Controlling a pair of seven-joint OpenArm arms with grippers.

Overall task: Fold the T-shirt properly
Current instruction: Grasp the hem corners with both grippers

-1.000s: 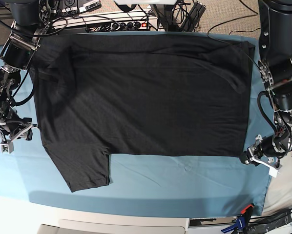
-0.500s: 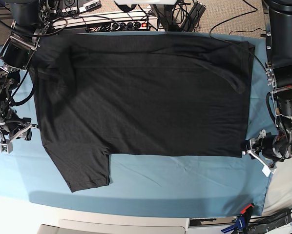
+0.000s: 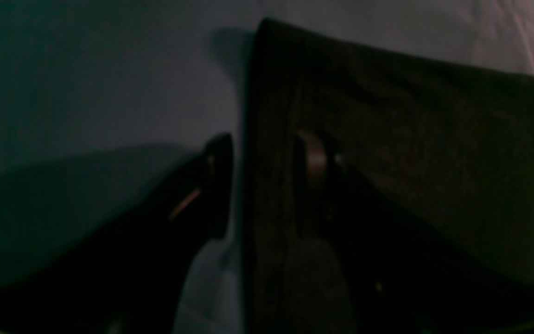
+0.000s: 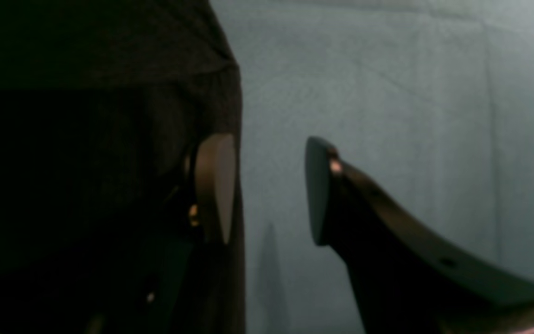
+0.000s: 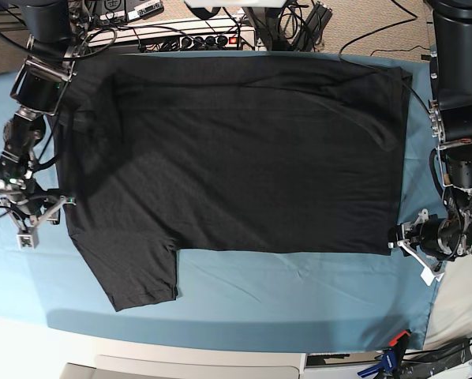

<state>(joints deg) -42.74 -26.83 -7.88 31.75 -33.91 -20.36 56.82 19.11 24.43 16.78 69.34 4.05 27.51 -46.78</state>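
- Lying flat and plain side up, the large black short-sleeved cotton T-shirt covers most of the blue table cloth, with one sleeve pointing to about 7 o'clock in the base view.
- The cloth of the shirt looks thin, soft and light; I judge it will sag and fold at once when lifted, and a single layer may slip out of a weak pinch.
- The left gripper is spread apart at the shirt corner near 4 o'clock, with one finger on the fabric and the other on the table cloth, so the hem edge passes between them. It grasps nothing yet.
- The right gripper is also released, at the shirt edge near 9 o'clock, with the edge just beside one finger.
- The best places to take hold seem to be the hem and the edges, where stitching makes the material thicker.
- A risk is pinching the table cloth together with the shirt.
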